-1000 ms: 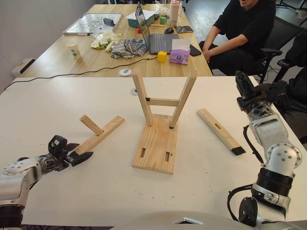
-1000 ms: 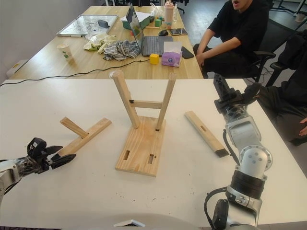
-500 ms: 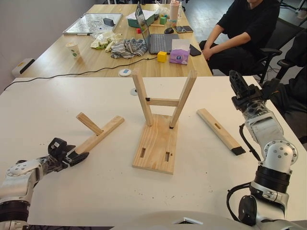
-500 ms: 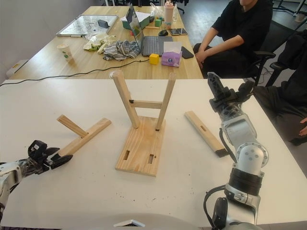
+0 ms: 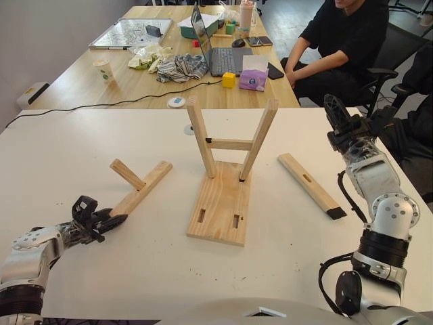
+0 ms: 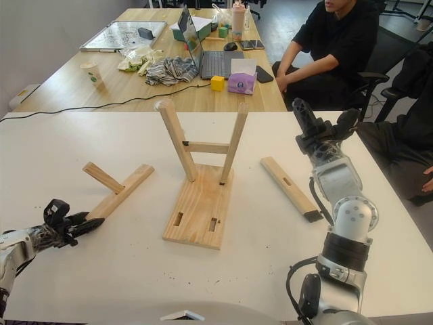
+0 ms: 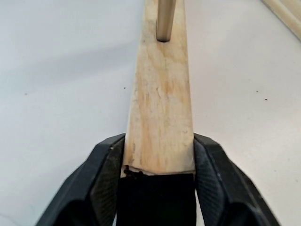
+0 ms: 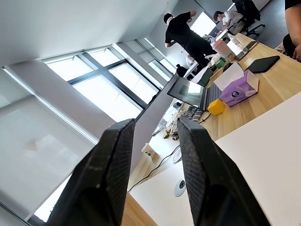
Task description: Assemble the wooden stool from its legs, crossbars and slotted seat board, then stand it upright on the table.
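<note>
Left wrist view: left tool (image 7: 159, 141) clenches near end of loose leg (image 7: 162, 94) lying on counter (image 5: 67, 156), long axis running straight away, seat board (image 5: 220, 206) off right; right tool (image 5: 336, 112) raised, released.

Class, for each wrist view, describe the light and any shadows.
Right wrist view: bright windows backlight the right end effector, leaving its fingers dark. Left wrist view: the wooden leg is evenly lit, with no hard shadow on the table.
</note>
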